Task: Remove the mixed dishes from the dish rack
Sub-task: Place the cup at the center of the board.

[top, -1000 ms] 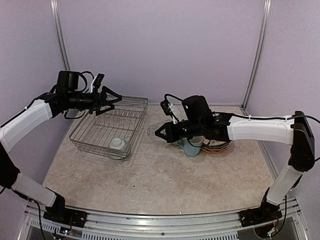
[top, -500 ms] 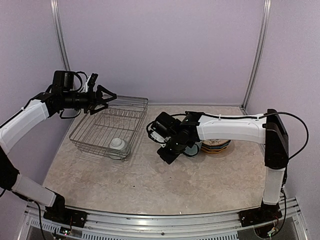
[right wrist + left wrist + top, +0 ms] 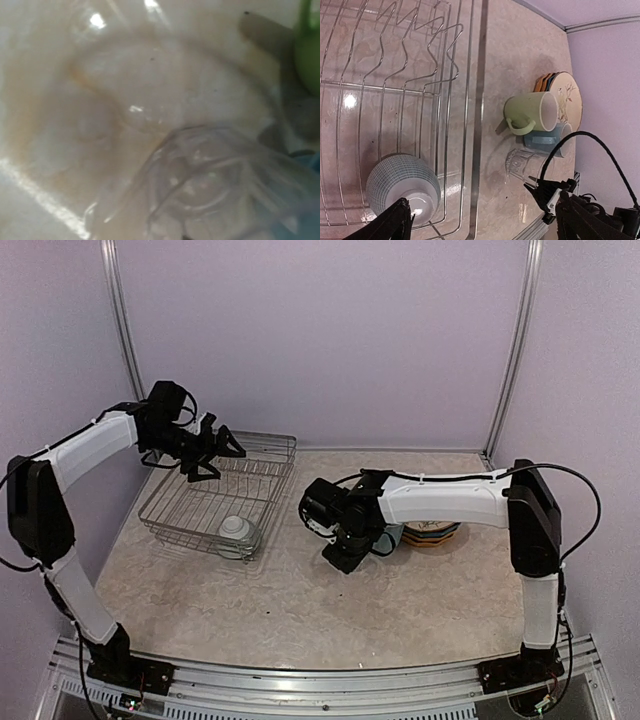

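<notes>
The dish rack [image 3: 215,495] [image 3: 475,100] holds one upturned small white bowl [image 3: 238,530] [image 3: 402,185] with a blue-checked side in its near corner. My left gripper [image 3: 215,458] [image 3: 480,215] hovers open over the rack's far part with nothing between its fingers. The clear glass [image 3: 522,165] [image 3: 220,185] stands on the table beside the light blue cup [image 3: 547,140] and the light green mug [image 3: 530,112]. My right gripper [image 3: 345,552] points down right at the glass's rim. Its fingers do not show in its own view, where the glass is a blur.
A stack of plates [image 3: 435,532] [image 3: 567,97] lies just right of the mug and cups, right of the rack. Metal posts stand at the back corners, and purple walls close the table in.
My right gripper swung from level, with the glass near the rack, down to the table beside the cups. My left gripper shifted lower over the rack.
</notes>
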{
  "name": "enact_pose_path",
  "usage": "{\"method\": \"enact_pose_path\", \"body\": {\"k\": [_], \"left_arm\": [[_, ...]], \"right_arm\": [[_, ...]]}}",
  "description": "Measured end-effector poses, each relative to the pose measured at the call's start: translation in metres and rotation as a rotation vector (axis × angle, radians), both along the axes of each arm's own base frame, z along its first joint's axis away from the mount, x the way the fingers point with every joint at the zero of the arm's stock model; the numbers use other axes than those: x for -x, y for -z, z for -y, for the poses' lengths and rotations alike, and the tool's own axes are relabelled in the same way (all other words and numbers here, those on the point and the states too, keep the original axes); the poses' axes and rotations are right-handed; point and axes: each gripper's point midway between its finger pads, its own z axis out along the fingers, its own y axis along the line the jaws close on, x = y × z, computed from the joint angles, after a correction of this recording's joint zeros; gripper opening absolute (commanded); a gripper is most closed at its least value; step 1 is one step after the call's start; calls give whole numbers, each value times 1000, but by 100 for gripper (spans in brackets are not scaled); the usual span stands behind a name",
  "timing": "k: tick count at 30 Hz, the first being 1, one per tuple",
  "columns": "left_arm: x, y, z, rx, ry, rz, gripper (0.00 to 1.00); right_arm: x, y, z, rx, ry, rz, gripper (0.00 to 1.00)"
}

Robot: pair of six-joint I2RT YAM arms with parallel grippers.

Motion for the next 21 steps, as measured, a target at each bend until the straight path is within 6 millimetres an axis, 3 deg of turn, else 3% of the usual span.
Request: {"method": "enact_pose_path", "body": {"k": [2,5,13,21], "left_arm": [[0,33,-2,-43,-3,-104,95],[9,64,-8,-99,-4,-214,95],[24,76,-13,-282,54,-242,99],[49,122,-7,-453,156,-357,99]], "right_arm": [[-2,-1,1,7,6,12,25],[-4,-1,2,12,10,23,34],[-6,-3,-3,-19,15,33,64],[-11,-33,-10,-97,9,86,74]]}}
